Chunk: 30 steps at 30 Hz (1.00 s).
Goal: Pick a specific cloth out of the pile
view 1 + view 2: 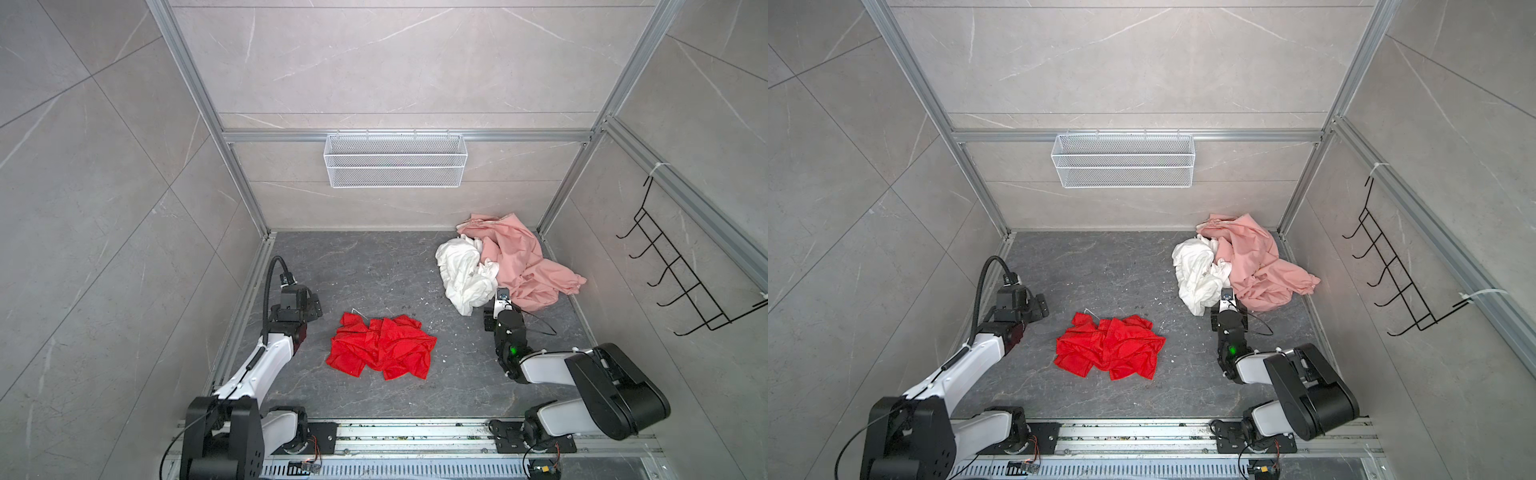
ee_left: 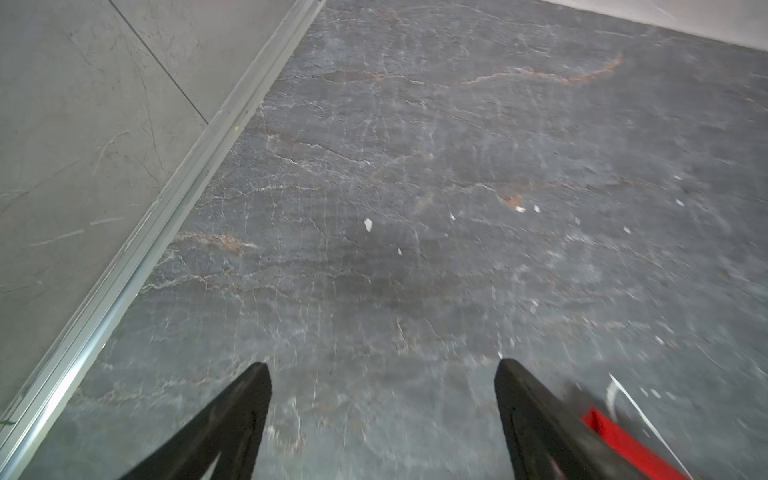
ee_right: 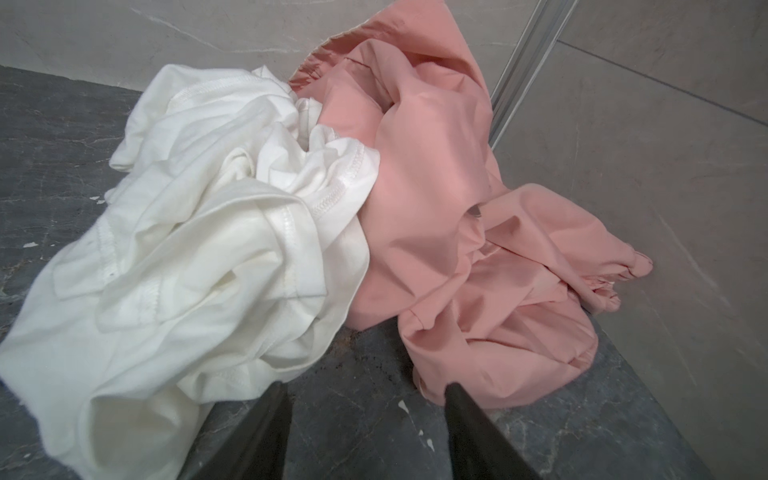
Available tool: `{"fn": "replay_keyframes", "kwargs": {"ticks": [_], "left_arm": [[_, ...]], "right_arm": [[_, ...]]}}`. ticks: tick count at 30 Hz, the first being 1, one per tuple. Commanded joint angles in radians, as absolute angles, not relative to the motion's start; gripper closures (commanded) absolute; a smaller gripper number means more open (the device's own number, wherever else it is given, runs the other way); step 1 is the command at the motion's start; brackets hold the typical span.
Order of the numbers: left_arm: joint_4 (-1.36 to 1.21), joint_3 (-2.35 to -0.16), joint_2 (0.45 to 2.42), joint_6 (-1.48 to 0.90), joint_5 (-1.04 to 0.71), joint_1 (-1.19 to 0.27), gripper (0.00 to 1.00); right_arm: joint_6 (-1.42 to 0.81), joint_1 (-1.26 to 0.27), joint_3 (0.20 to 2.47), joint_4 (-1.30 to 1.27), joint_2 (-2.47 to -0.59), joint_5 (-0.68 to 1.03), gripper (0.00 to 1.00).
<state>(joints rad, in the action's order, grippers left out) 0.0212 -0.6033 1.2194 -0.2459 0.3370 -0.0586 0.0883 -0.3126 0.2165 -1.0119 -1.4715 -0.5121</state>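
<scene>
Red cloth (image 1: 381,347) on grey stone floor (image 1: 374,266)

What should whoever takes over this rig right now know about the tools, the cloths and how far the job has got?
Left tool: open, empty, low over the floor beside the red cloth.
Right tool: open, empty, aimed at the near edge of the pile, where the white cloth meets the pink cloth.
Red cloth: crumpled at the middle front of the floor, well apart from the pile in the far right corner.
Done: the red cloth looks separated from the pile.
Left: probably only pulling both arms back.
</scene>
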Motion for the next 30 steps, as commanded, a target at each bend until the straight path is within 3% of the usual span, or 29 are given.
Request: {"fn": "replay_keyframes", "kwargs": {"ticks": [1, 6, 10, 12, 20, 21, 22, 23, 30], "left_arm": [[-0.216, -0.558, 1.264, -0.237, 0.367, -0.006, 0.13], [-0.409, -0.489, 1.313, -0.174, 0.223, 0.070, 0.15], [-0.593, -0.400, 1.330, -0.174, 0.202, 0.123, 0.14], [-0.635, -0.382, 1.331, -0.170, 0.166, 0.150, 0.13], [-0.661, -0.400, 1.384, -0.162, 0.087, 0.170, 0.12], [-0.666, -0.399, 1.386, -0.162, 0.087, 0.170, 0.12], [-0.662, -0.401, 1.388, -0.161, 0.087, 0.170, 0.12], [-0.658, -0.405, 1.389, -0.160, 0.085, 0.170, 0.11], [-0.706, -0.387, 1.396, -0.118, 0.012, 0.163, 0.11]], "right_arm": [[0.106, -0.302, 0.174, -1.276, -1.496, -0.475, 0.36], [0.063, -0.247, 0.159, -1.284, -1.496, -0.393, 0.32], [0.030, -0.185, 0.185, -1.321, -1.570, -0.331, 0.30], [0.010, -0.182, 0.199, -1.206, -1.524, -0.323, 0.27], [-0.023, -0.158, 0.226, -1.163, -1.525, -0.348, 0.19], [-0.025, -0.158, 0.233, -1.149, -1.525, -0.357, 0.16], [-0.030, -0.158, 0.245, -1.124, -1.521, -0.367, 0.04], [-0.033, -0.158, 0.260, -1.094, -1.521, -0.371, 0.00], [-0.032, -0.158, 0.297, -1.026, -1.525, -0.374, 0.00]]}}
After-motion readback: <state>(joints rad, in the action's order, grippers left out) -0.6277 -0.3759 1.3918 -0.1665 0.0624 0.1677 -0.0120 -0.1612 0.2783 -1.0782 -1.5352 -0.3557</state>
